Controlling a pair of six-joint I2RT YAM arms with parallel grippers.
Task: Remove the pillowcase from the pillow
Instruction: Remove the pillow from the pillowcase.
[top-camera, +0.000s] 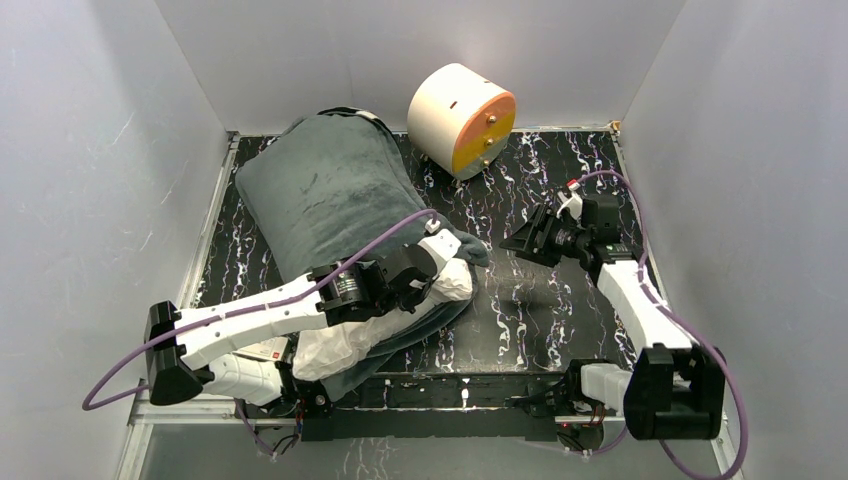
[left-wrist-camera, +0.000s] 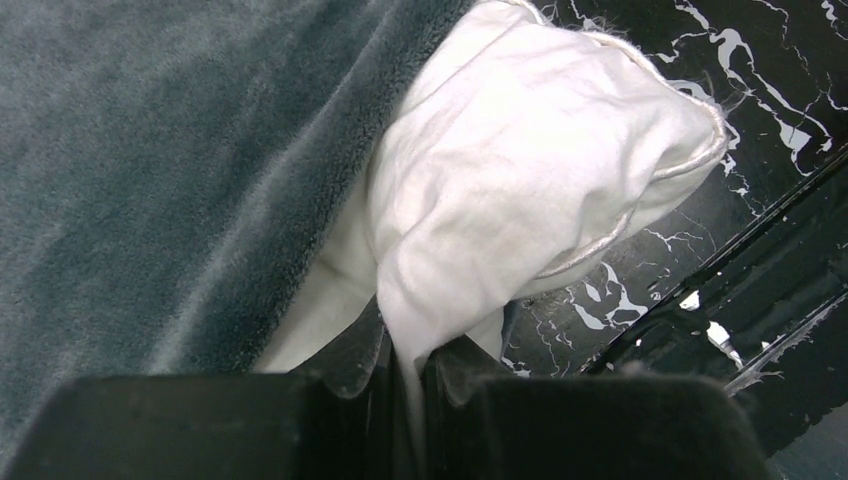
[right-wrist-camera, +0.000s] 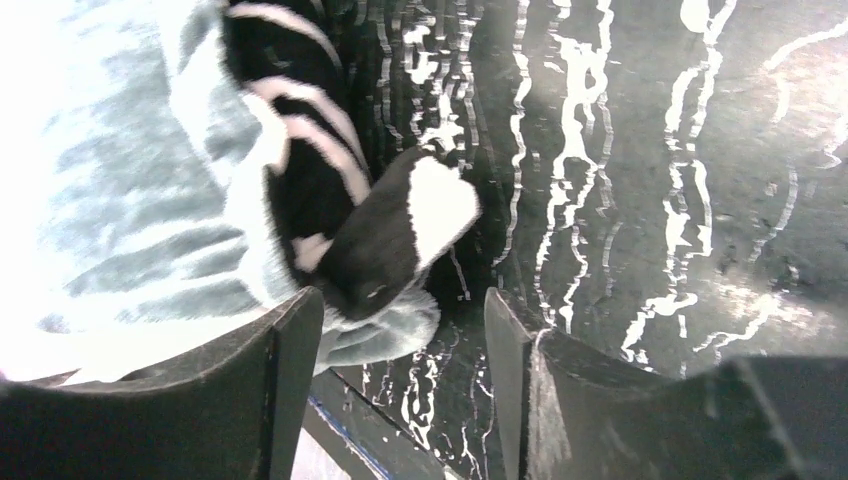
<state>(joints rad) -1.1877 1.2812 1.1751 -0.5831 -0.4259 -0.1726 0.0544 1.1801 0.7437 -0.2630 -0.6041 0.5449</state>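
Top external view is showing the pillowcase (top-camera: 320, 190) lying grey side up across the left half of the table (top-camera: 540, 310), running from the far-left corner toward the near edge. The white pillow (top-camera: 340, 345) is poking out of its open end by the near edge. Left gripper (top-camera: 430, 283) is pinching a corner of the pillow, and the left wrist cam is backing that up: its 2 fingers (left-wrist-camera: 350, 360) are sitting narrow with white fabric squeezed between them. Right gripper (top-camera: 527, 240) is hovering wide apart near the middle of the table, just beside a loose zebra-striped corner of the pillowcase, and I can't tell if it's touching. A cream-and-orange cylinder (top-camera: 462, 120) is sitting at the far edge.
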